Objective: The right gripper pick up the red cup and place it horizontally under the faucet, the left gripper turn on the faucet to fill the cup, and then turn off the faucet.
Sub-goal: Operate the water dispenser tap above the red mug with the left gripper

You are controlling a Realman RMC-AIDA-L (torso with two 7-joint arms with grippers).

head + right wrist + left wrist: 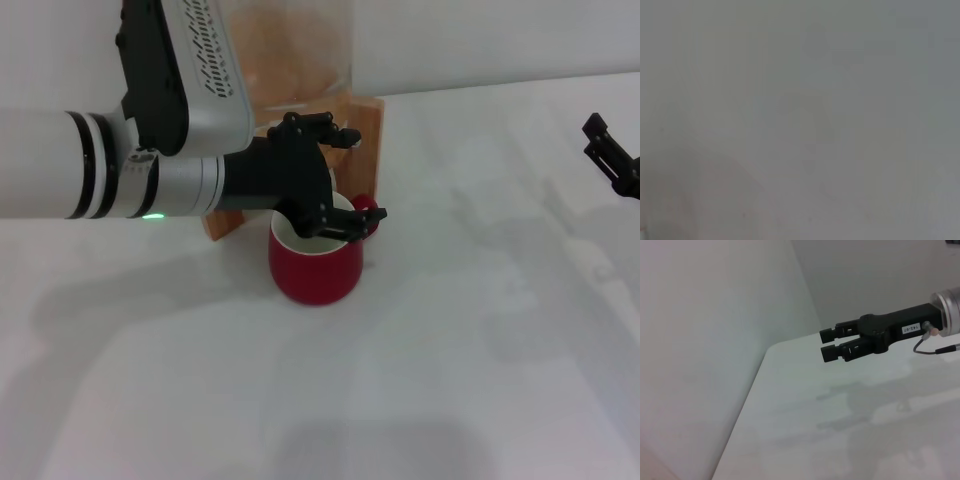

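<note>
- Tabletop [470, 380]: a plain white surface fills the head view, with soft grey shadows of the arms across it; behind it rises a pale wall [500, 40].
- The red cup [315, 265] stands upright on the white surface, just in front of the wooden stand [365, 115], its cream inside showing and its small handle turned to the robot's right.
- A glass dispenser [290, 50] with amber content sits in that stand; the faucet is hidden behind the arm, so its lever cannot be made out.
- The left gripper [335, 180] reaches in over the cup's rim, its black fingers spread apart, one up near the stand and one low across the cup's mouth; it pinches nothing that can be seen. A green light glows on its forearm.
- The right gripper [832, 344] is well off to the robot's right, hovering above the table edge area; in the left wrist view its two fingers are fully open, holding nothing.
- The right wrist view shows only blank grey-white surface with faint shadows.
</note>
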